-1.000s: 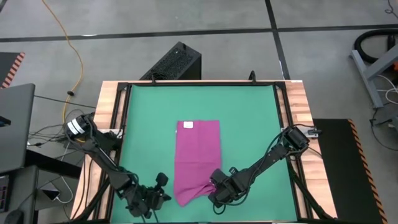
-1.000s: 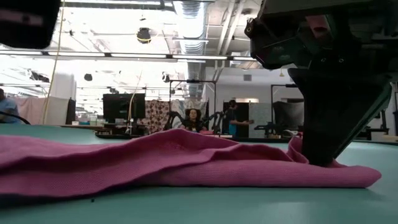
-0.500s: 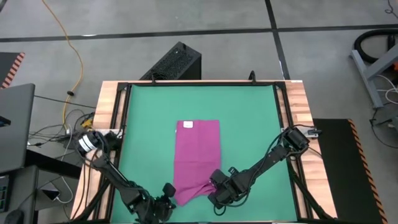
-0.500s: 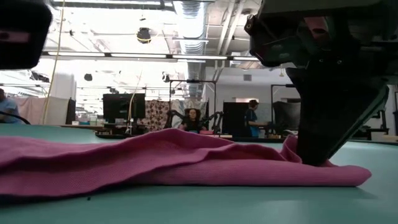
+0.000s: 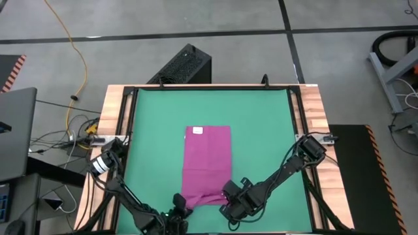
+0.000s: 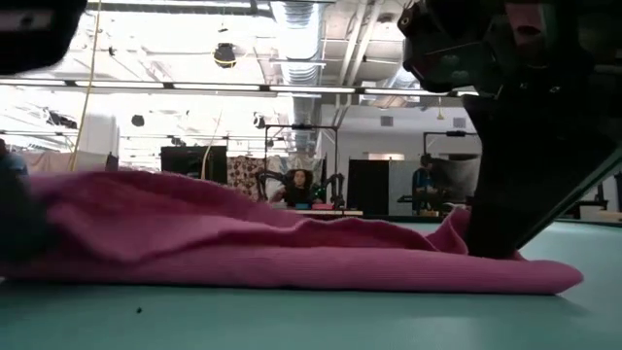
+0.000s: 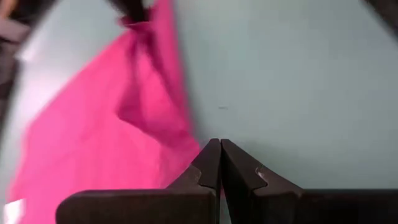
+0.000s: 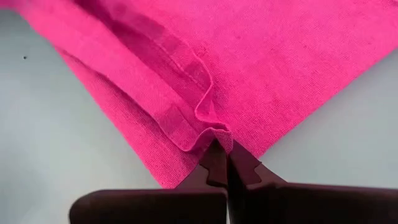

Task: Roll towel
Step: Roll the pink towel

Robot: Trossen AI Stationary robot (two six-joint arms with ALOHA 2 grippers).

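Left gripper point(image 5: 175, 215) mostly cut off; towel point(image 5: 208, 163) tag unreadable

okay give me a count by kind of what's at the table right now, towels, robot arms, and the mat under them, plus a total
Towels: 1, the magenta towel, its near right corner pinched by the right gripper
Robot arms: 2, left gripper and right gripper, both shut, only the right one on the towel
Green mats: 1, the green mat covering the table
Total: 4

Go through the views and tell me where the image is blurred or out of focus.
Low view: the near left of the towel is soft, and dark blurred shapes fill the top corners. Left wrist view: the towel and a dark shape at its far end are smeared; the left gripper stays crisp. Right wrist view: weave sharp at the right gripper. High view: sharp.
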